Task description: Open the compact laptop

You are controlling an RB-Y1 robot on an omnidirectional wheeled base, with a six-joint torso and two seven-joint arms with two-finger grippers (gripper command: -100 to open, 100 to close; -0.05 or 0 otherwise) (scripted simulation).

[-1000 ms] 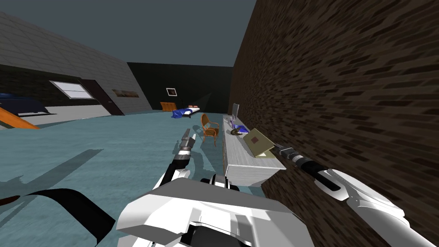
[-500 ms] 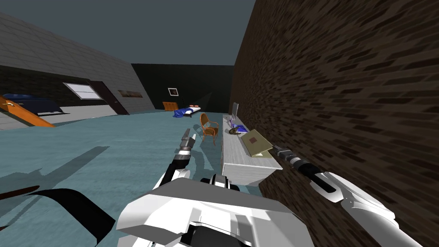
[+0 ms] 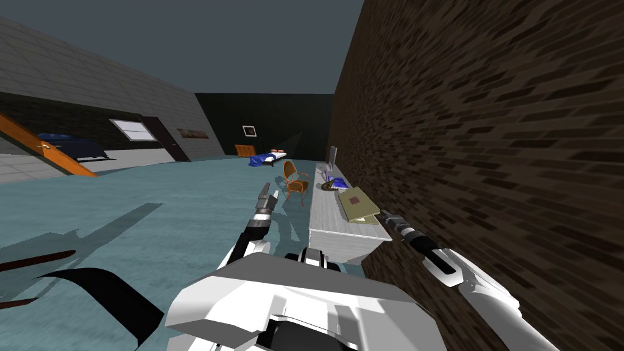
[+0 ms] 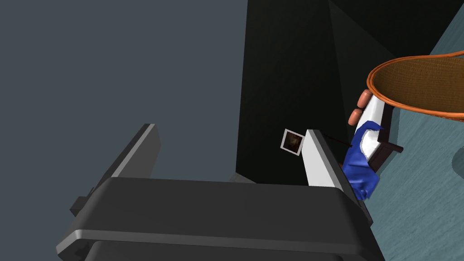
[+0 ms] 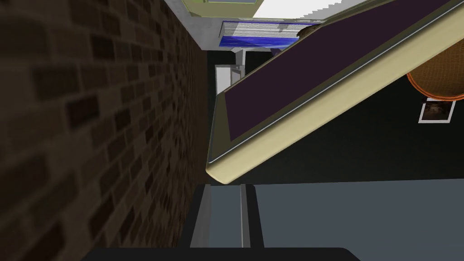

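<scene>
Right fingers (image 5: 217,213), held slightly apart, meet the laptop (image 5: 317,90) lid's corner mid-frame to lever it up; left fingers (image 4: 136,154) hang spread, idle.

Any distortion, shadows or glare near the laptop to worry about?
Head view: wide lens, rolled, brick wall splaying to the right corners; long shadows on the teal floor, none on the lid of the laptop. Right wrist view: dim, the laptop's dark screen shows no glare.
</scene>
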